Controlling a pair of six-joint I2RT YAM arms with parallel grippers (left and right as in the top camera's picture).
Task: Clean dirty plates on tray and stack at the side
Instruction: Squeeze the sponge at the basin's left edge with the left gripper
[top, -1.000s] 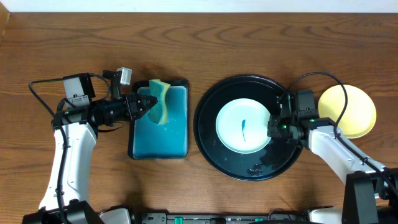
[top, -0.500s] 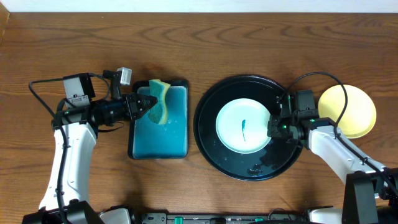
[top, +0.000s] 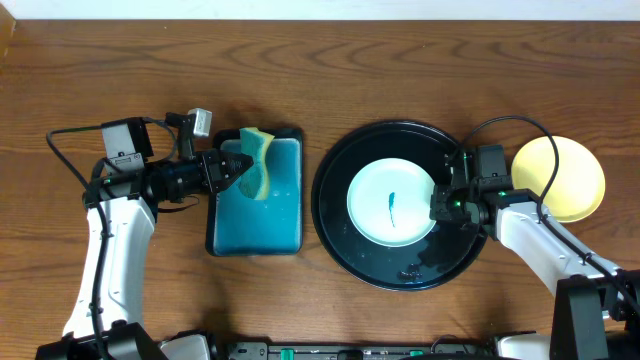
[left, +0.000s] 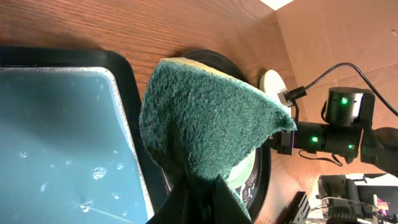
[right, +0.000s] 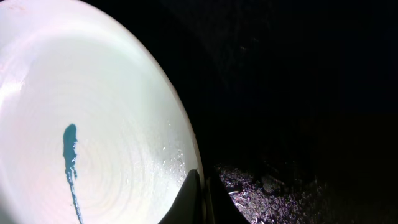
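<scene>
A pale mint plate (top: 392, 203) with a dark-blue squiggle lies in the middle of the round black tray (top: 345, 238). My right gripper (top: 441, 207) is shut on the plate's right rim; in the right wrist view the rim (right: 93, 124) sits between the fingers (right: 202, 196). A pale yellow plate (top: 562, 177) lies on the table right of the tray. My left gripper (top: 237, 168) is shut on a green and yellow sponge (top: 258, 160), held over the teal tray; the sponge (left: 205, 124) fills the middle of the left wrist view. A third plate is not in view.
A rectangular teal tray (top: 258, 215) with a black rim holds blue soapy water, left of the black tray. It also shows in the left wrist view (left: 56, 143). Cables run near both arms.
</scene>
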